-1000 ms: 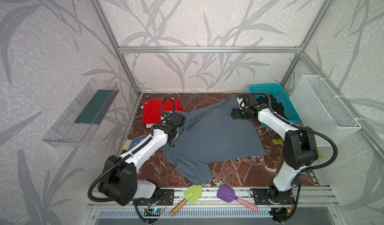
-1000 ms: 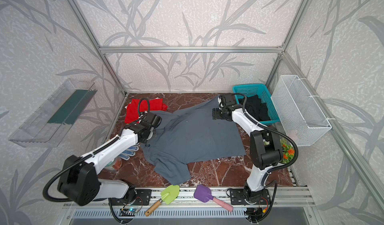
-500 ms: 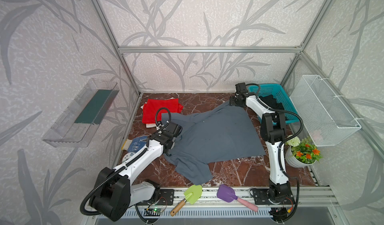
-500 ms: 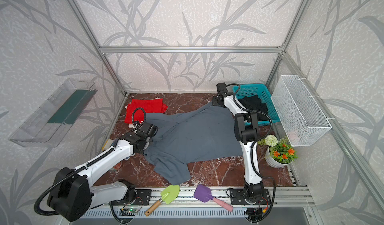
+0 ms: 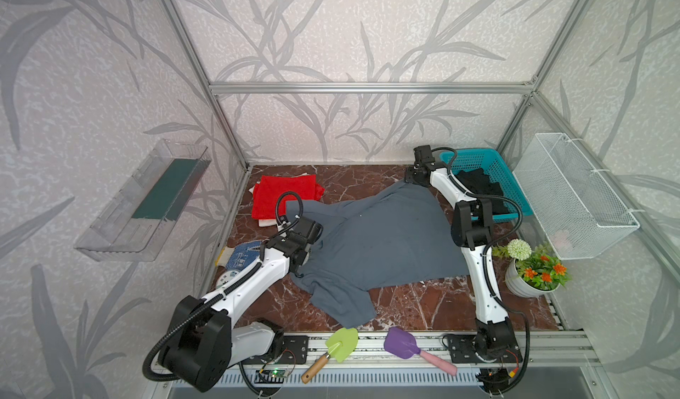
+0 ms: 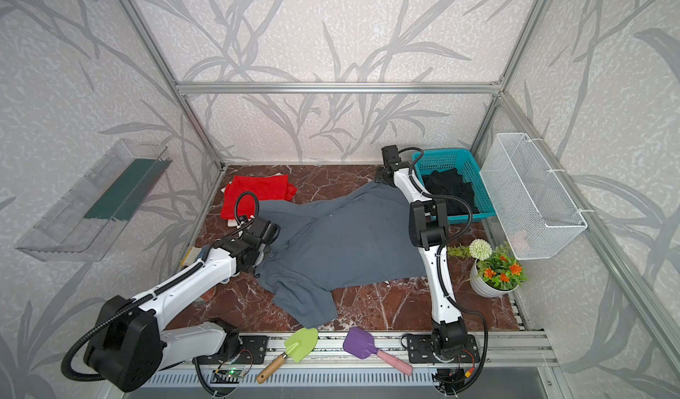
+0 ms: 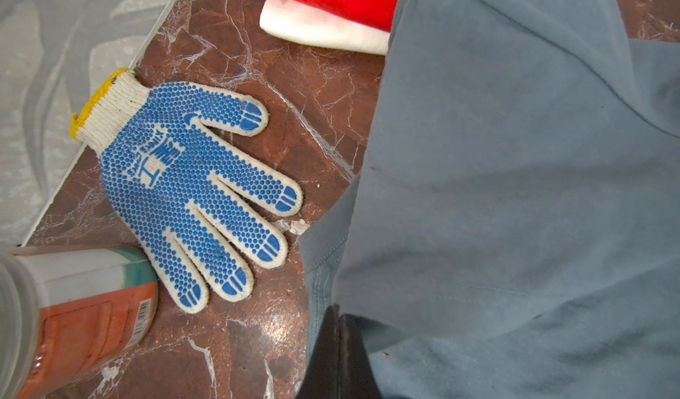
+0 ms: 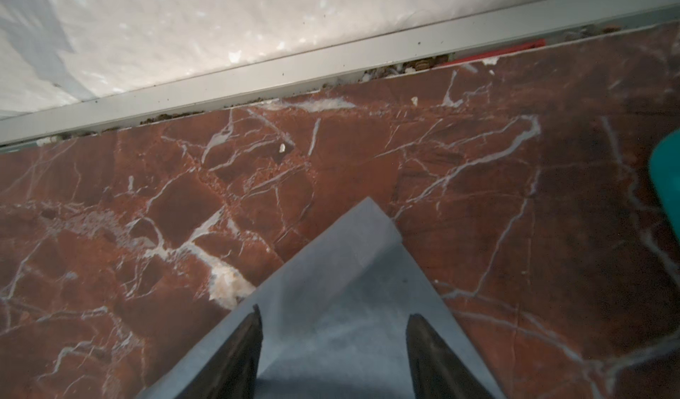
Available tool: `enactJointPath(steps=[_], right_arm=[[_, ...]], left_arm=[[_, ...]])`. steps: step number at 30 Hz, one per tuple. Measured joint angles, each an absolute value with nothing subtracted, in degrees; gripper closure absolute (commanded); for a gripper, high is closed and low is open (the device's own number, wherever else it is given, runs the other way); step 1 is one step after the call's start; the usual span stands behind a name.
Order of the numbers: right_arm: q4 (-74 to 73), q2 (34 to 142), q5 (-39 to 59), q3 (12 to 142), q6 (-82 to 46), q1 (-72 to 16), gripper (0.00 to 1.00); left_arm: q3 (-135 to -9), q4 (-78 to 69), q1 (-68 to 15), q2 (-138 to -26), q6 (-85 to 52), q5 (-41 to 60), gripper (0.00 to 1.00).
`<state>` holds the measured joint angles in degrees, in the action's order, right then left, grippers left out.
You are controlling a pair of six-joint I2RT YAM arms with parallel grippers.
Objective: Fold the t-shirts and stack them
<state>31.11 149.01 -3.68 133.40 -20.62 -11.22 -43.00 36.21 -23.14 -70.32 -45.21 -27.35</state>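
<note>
Pinches an edge of the slate grey-blue t-shirt (image 5: 382, 246), spread over the marble table (image 5: 423, 305), in the tightly closed left gripper (image 7: 339, 327) beside the dotted glove (image 7: 191, 191), straddles its far corner with the right gripper (image 8: 335, 314) spread, beside the red t-shirt (image 5: 283, 194) folded back-left and the black t-shirt (image 5: 478, 187) in the teal basket (image 5: 504, 180).

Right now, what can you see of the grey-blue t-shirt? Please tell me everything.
The grey-blue t-shirt is soft, plain, matte cloth with short sleeves and stitched hems. It lies spread out, unfolded and lightly wrinkled, across the middle of the marble table, with one sleeve pointing to the front rail. Its left edge overlaps the red t-shirt. The left gripper is shut on that side's edge. The right gripper stands open astride the far corner, whose tip curls over.
</note>
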Motion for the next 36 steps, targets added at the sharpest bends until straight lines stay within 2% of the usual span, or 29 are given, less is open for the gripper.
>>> enactJointPath(steps=[8, 17, 20, 24, 36], right_arm=[[29.71, 152.66, -1.32, 137.19, -23.14, -9.41, 0.55], [30.30, 156.35, -0.23, 144.57, -24.12, -8.99, 0.78], [30.39, 156.55, 0.27, 144.64, -24.27, -8.99, 0.77], [31.44, 156.68, 0.82, 144.64, -24.16, -9.04, 0.67], [31.53, 156.48, 0.95, 142.71, -23.75, -9.06, 0.66]], left_arm=[[-43.00, 36.69, -23.14, -70.15, -45.21, -27.40, 1.00], [-42.57, 37.08, -23.14, -69.60, -45.25, -27.42, 1.00], [-42.57, 37.08, -23.14, -69.60, -45.25, -27.42, 1.00], [-42.48, 36.97, -23.14, -69.60, -45.25, -27.42, 1.00], [-42.15, 36.36, -23.14, -70.54, -45.23, -27.27, 1.00]])
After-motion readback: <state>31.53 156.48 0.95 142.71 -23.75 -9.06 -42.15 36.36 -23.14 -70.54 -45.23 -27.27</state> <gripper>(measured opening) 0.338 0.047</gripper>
